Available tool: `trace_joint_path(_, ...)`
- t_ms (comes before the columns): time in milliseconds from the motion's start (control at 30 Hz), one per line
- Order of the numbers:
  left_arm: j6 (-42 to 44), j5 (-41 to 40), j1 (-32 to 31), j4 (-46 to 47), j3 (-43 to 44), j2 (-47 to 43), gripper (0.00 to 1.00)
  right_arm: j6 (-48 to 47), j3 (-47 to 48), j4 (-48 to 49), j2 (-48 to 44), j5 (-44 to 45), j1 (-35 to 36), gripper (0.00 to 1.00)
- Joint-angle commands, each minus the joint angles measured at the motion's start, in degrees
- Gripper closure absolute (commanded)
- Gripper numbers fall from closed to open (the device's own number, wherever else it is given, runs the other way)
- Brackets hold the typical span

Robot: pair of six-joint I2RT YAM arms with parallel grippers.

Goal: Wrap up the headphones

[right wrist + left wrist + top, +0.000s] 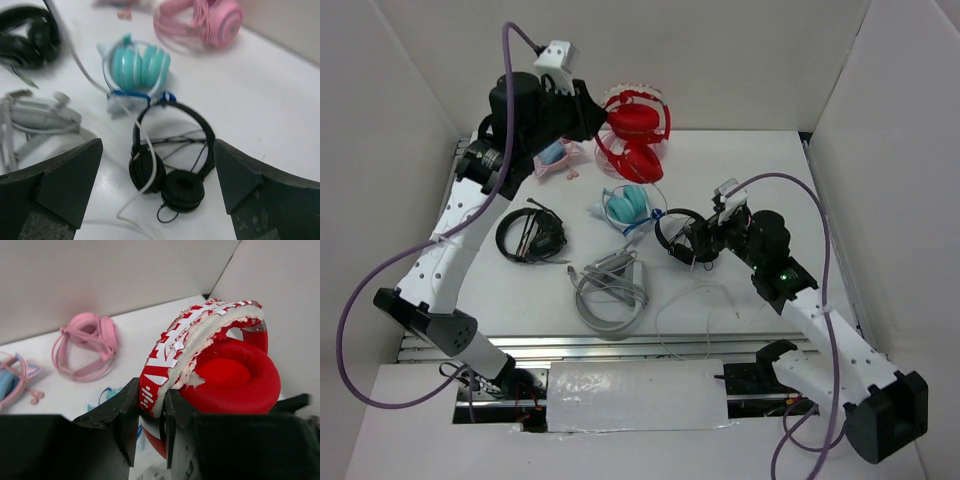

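Now, my left gripper (150,412) is pinching the red headphones (227,375) by the headband (195,335), at the far side of the table (770,190).
My right gripper (157,175) hangs spread wide over the small black on-ear headphones (172,187), gripping nothing. I'd want a firm left pinch and steady cups, then the right closing on the thin white cable (148,150) alone, clear of the black set, to wind it round the band. That view is blurred, so I cannot trace where the cable joins, and the lower red cup is cut off behind my fingers.
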Motion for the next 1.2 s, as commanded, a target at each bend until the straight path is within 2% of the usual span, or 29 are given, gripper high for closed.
trace_joint_path(0,-2.13,8.41,2.50,3.70,9.92,1.41,1.00,0.55,-0.12,4.63,3.97,-7.80,-4.28,0.00)
trace_joint_path(167,-5.89,15.00,6.02,5.81,14.86,4.14,1.00,3.53,1.20,8.23,15.66,-15.62,-7.46,0.00)
trace_joint_path(367,-12.40,26.60,11.64,10.63,16.98,6.43,1.00,14.17,1.03,19.13,25.77,-19.94,-7.55,0.03)
trace_joint_path(433,-13.99,30.64,12.61,12.05,17.25,6.43,1.00,16.62,1.38,22.20,28.22,-19.33,-6.77,0.15)
trace_joint_path(467,-14.26,32.14,13.14,12.48,17.33,6.26,1.00,17.51,1.55,24.74,29.02,-19.07,-6.41,0.36)
trace_joint_path(533,-14.52,36.26,13.41,13.97,15.93,5.38,1.00,19.62,2.34,26.52,31.13,-17.40,-6.23,0.60)
trace_joint_path(567,-14.52,38.11,13.50,14.85,14.01,4.16,1.00,19.97,3.04,26.70,31.57,-16.79,-6.32,0.88)
trace_joint_path(600,-14.44,39.78,13.41,15.56,12.95,3.36,1.00,20.59,4.70,26.26,32.71,-14.78,-6.49,1.00)
trace_joint_path(667,-12.95,44.44,13.06,16.70,9.62,0.81,1.00,20.33,9.34,21.98,33.60,-13.01,-8.16,1.00)
trace_joint_path(800,-6.54,44.28,10.95,13.19,2.41,-4.28,1.00,19.81,18.74,12.04,35.79,-11.50,-13.87,1.00)
trace_joint_path(900,-2.23,40.60,8.40,12.14,-5.76,-8.41,1.00,17.36,26.58,4.57,36.94,-13.09,-18.18,1.00)
trace_joint_path(933,-0.04,40.07,7.27,12.57,-10.31,-10.25,1.00,16.56,28.78,0.55,37.20,-12.39,-18.88,1.00)
trace_joint_path(1067,4.19,39.19,3.41,13.72,-19.29,-13.42,1.00,13.48,42.02,-9.47,39.31,-8.36,-21.26,1.00)
trace_joint_path(1167,7.53,31.66,-0.38,12.49,-24.56,-14.92,1.00,11.81,51.26,-16.95,43.60,-5.28,-23.36,1.00)
